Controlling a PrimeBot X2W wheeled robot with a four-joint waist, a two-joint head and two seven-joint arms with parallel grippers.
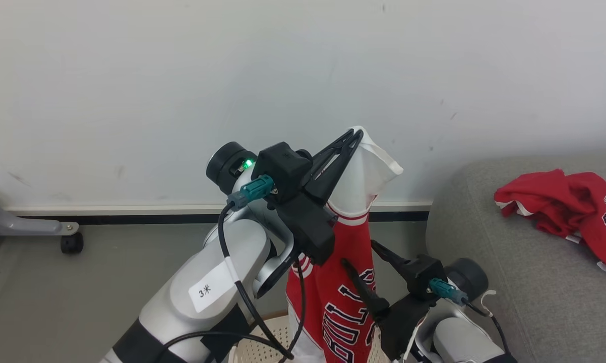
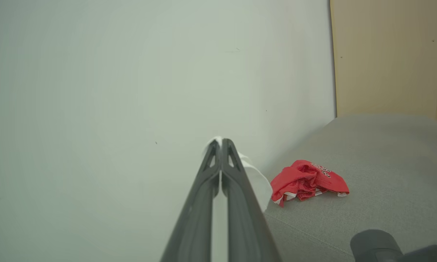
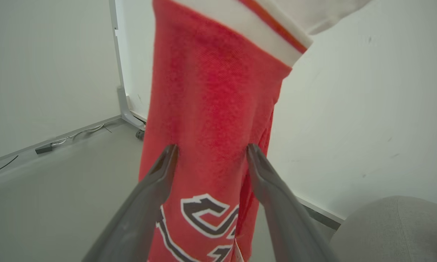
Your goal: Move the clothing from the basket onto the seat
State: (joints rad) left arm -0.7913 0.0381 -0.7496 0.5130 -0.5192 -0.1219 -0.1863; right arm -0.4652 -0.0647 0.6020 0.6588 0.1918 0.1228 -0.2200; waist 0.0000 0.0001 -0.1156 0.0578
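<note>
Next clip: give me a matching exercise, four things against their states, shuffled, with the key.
1 left gripper
2 right gripper
3 crumpled garment
4 basket

A lying on the sofa
B shut on the hanging garment's top
C below the hanging garment
D open, fingers flanking the hanging garment

Pairs: 1-B, 2-D, 3-A, 4-C

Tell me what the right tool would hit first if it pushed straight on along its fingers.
The red jersey, hanging in front of it. The open right tool points squarely at it, with the fabric spanning the gap between its fingers. Whether they touch it yet is unclear.
</note>
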